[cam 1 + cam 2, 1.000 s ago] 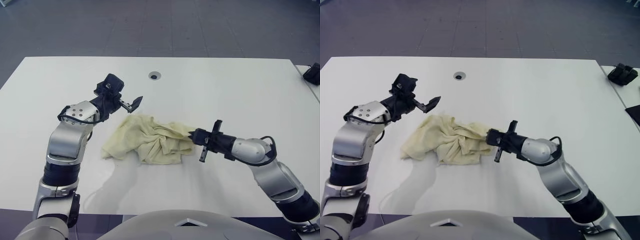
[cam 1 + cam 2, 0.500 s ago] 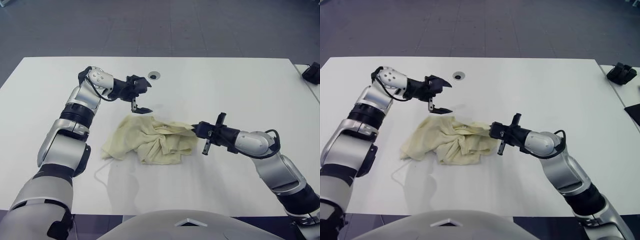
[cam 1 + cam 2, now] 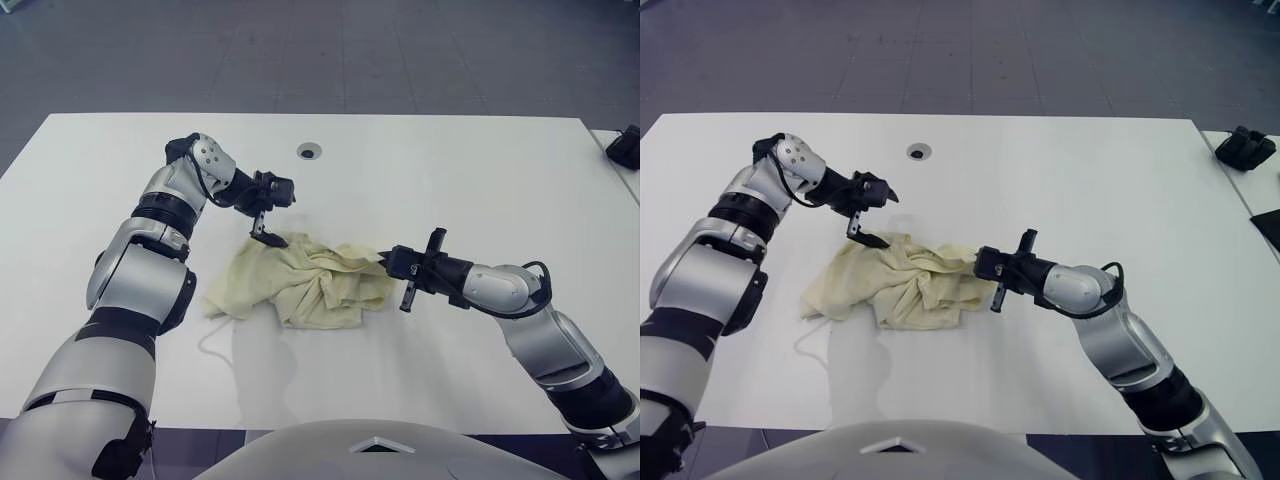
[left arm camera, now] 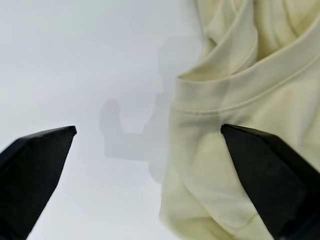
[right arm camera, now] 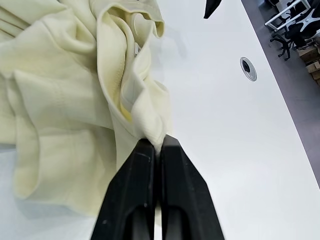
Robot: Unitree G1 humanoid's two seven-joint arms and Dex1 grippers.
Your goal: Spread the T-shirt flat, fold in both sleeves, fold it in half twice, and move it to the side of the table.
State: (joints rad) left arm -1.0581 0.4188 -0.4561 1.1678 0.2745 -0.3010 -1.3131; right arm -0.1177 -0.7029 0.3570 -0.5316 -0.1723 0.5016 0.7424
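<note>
Bright, even overhead light washes the white table (image 3: 480, 160), with mild glare. Soft grey shadows lie just beside the T-shirt (image 3: 300, 275), on its near side and, paler, in the left wrist view.

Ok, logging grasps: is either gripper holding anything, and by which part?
The right gripper is shut on a fold at the right edge of the T-shirt; the left gripper is open, holding nothing.

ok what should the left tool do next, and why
Probably lower the left tool and shut it on the T-shirt edge: it is open astride that hem, the right tool is shut on the opposite side, and the shirt lies crumpled, so both could pull it flat.
</note>
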